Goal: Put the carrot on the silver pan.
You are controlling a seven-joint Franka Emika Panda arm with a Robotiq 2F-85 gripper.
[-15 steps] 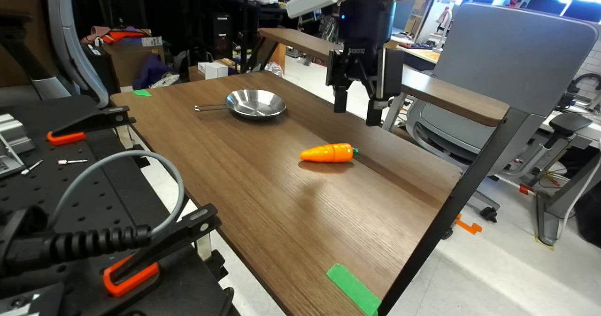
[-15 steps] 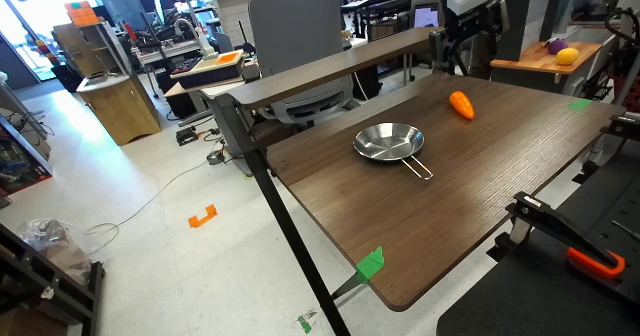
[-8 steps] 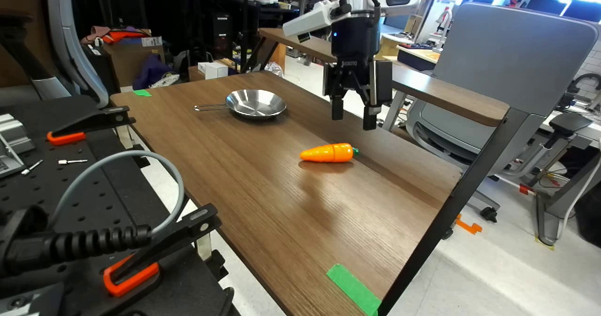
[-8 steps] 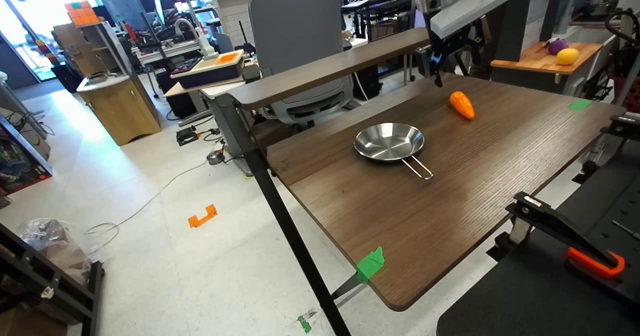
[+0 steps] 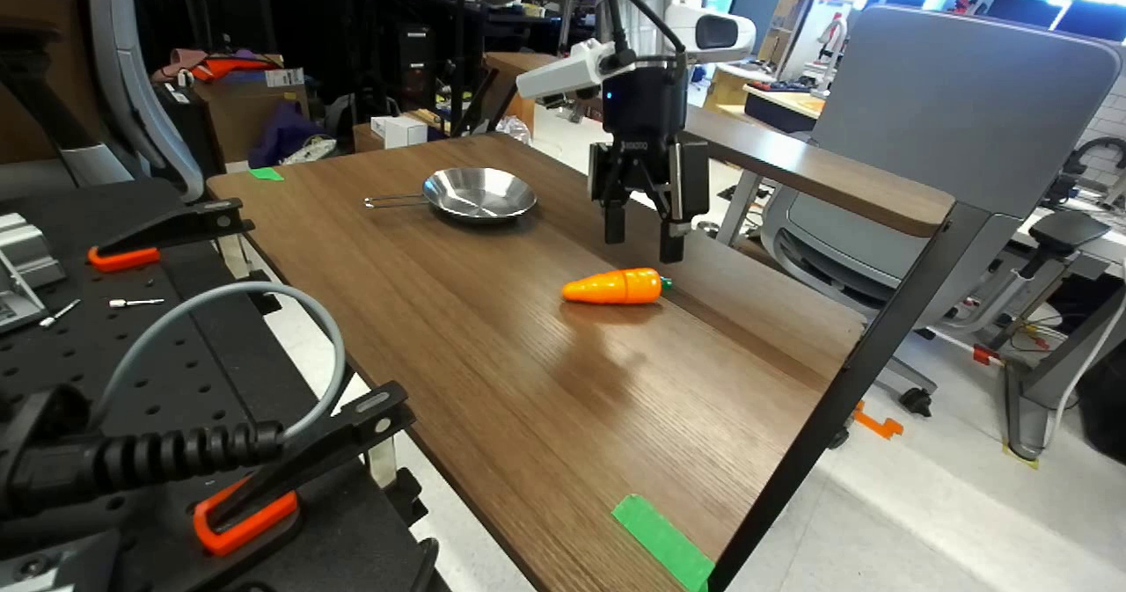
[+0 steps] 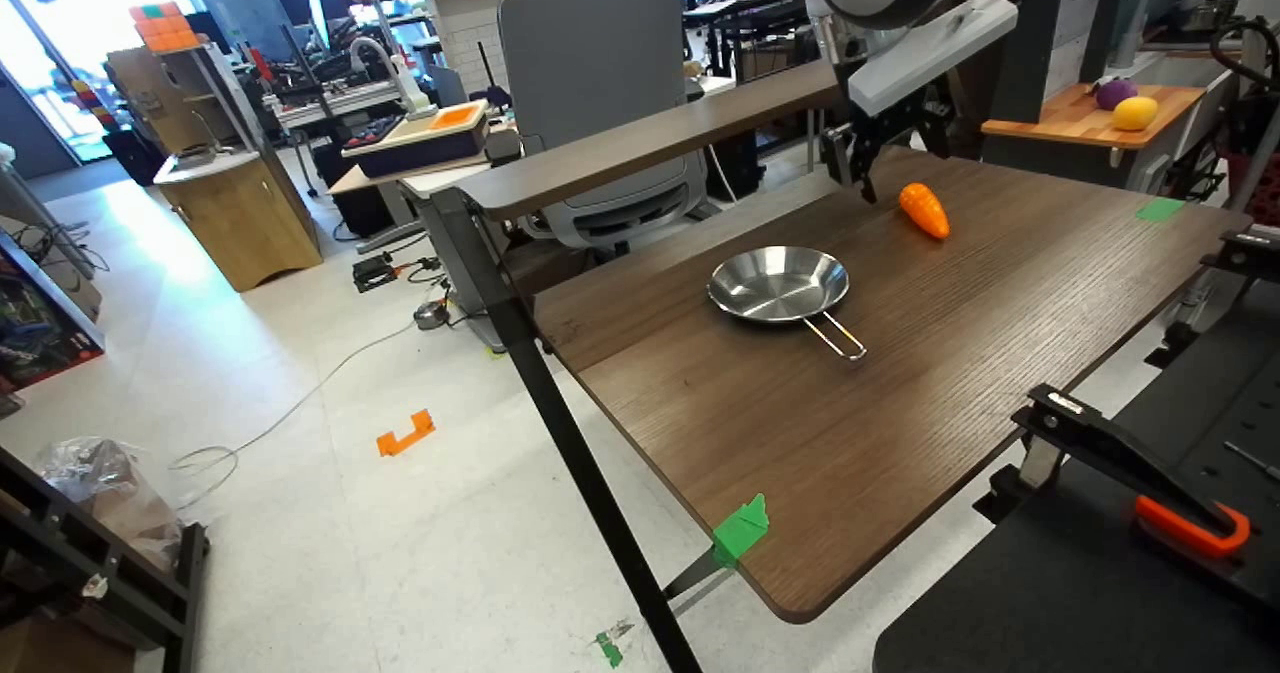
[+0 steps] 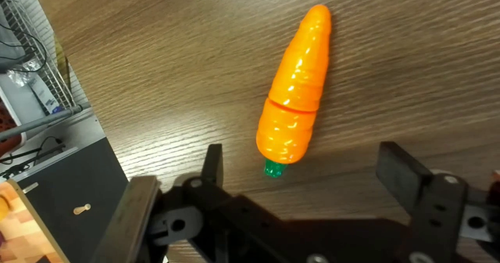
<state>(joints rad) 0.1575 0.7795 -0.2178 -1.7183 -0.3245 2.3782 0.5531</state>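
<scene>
The orange carrot [image 5: 613, 287] lies on the brown table; it also shows in an exterior view [image 6: 923, 210] and in the wrist view [image 7: 295, 87], its green stem towards my gripper. The silver pan [image 5: 479, 193], with a wire handle, stands apart from the carrot and looks bare; it also shows in an exterior view [image 6: 778, 285]. It is out of view in the wrist view. My gripper [image 5: 643, 238] is open and empty, above the table by the carrot's stem end. In the wrist view its fingers [image 7: 300, 157] stand wide apart, the stem nearer the left finger.
A raised wooden shelf [image 5: 818, 165] runs along the table's far side, with a grey chair [image 5: 941, 108] behind it. Black clamps with orange handles [image 5: 246, 517] and a grey cable [image 5: 299, 293] are at the opposite edge. Green tape [image 5: 664, 539] marks table corners.
The arm has come lower and closer to the carrot, moving left and down in an exterior view. The gripper stays open. The carrot and the pan have not moved.
</scene>
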